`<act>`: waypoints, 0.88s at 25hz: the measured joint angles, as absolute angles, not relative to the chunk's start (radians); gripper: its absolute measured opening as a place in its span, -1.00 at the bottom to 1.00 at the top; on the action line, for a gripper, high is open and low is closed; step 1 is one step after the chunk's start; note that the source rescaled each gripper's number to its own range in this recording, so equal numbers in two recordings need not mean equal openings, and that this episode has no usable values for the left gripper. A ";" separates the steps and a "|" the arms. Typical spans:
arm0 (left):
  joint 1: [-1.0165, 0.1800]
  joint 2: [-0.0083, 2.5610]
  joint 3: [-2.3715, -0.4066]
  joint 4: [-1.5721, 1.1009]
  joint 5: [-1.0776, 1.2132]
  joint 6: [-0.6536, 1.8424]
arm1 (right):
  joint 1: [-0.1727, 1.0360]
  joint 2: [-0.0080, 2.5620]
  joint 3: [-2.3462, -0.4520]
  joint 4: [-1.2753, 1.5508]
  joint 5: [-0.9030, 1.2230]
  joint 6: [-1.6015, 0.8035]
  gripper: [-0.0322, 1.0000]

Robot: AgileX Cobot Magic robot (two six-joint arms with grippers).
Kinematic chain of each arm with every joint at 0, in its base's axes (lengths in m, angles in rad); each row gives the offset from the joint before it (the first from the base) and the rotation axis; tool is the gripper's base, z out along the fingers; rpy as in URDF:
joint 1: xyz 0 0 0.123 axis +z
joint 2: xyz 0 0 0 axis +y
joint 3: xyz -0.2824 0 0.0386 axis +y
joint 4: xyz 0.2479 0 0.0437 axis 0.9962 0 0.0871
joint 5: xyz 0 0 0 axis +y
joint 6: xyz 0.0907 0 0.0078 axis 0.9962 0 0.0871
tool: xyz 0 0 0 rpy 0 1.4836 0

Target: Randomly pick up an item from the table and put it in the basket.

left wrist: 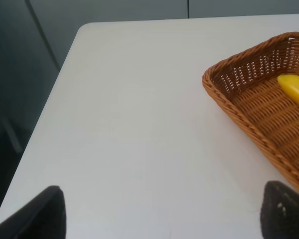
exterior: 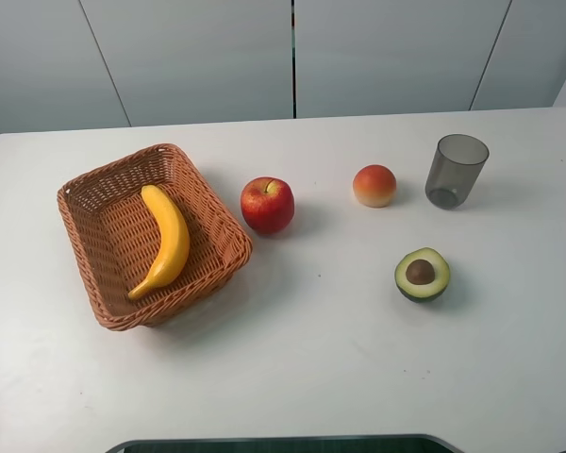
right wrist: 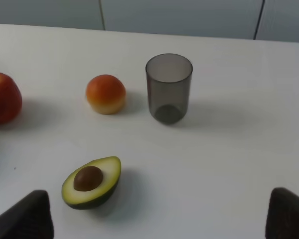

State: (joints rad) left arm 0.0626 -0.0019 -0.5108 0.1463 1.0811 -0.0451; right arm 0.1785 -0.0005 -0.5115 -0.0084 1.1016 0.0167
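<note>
The long yellow banana (exterior: 165,243) lies inside the orange-brown wicker basket (exterior: 94,193) on the left of the white table (exterior: 311,359). The left wrist view shows the basket's corner (left wrist: 239,74) and the banana's end (left wrist: 295,88). Neither arm shows in the exterior high view. My left gripper (left wrist: 162,211) is open and empty, its two dark fingertips (left wrist: 45,211) wide apart above bare table beside the basket. My right gripper (right wrist: 159,214) is open and empty, its fingertips (right wrist: 30,214) wide apart, on the near side of the halved avocado.
A red apple (exterior: 267,204) sits just right of the basket. A peach (exterior: 374,185), a grey translucent cup (exterior: 456,170) and a halved avocado (exterior: 422,275) stand on the right half. The table's left edge (left wrist: 50,109) is close to the left gripper.
</note>
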 joint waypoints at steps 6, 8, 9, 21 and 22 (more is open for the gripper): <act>0.063 -0.002 -0.511 0.146 1.081 -0.045 | 0.179 0.000 -0.512 -0.008 1.100 0.014 0.75; 0.063 -0.002 -0.511 0.146 1.081 -0.045 | 0.179 0.000 -0.512 -0.008 1.100 0.014 0.75; 0.063 -0.002 -0.511 0.146 1.081 -0.045 | 0.179 0.000 -0.512 -0.008 1.100 0.014 0.75; 0.063 -0.002 -0.511 0.146 1.081 -0.045 | 0.133 0.000 -0.512 -0.008 1.100 0.014 0.75; 0.063 -0.002 -0.511 0.146 1.081 -0.045 | 0.123 0.000 -0.512 -0.008 1.100 0.014 0.75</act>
State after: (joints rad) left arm 0.0626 -0.0019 -0.5108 0.1463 1.0811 -0.0451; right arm 0.1228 -0.0005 -0.5115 -0.0084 1.0998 0.0139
